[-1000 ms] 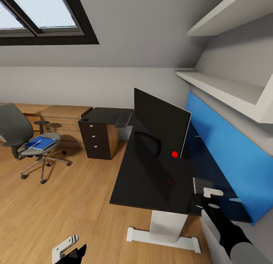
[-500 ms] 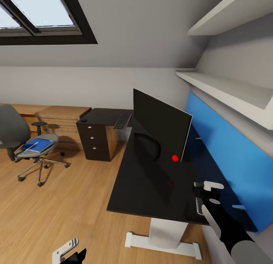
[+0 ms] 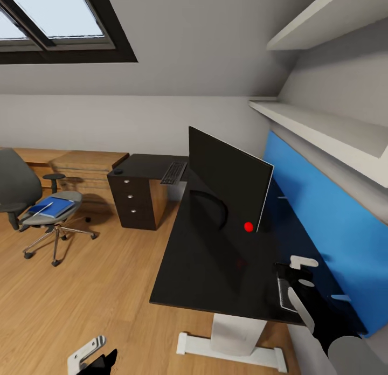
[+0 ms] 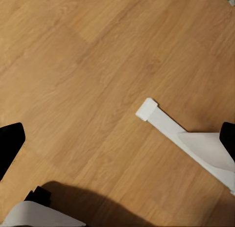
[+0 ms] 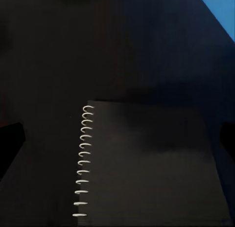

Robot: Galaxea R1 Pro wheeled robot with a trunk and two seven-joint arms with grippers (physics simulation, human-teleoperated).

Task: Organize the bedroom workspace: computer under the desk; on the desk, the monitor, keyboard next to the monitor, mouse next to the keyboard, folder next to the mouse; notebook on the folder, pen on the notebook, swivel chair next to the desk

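Your view has crept nearer the counter; right claw grip unclear above the notebook, folder still unmoved.

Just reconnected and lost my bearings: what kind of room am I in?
Likely an attic room set up as a home office: a sloped ceiling with a skylight, a long black desk carrying a monitor, and a swivel chair.
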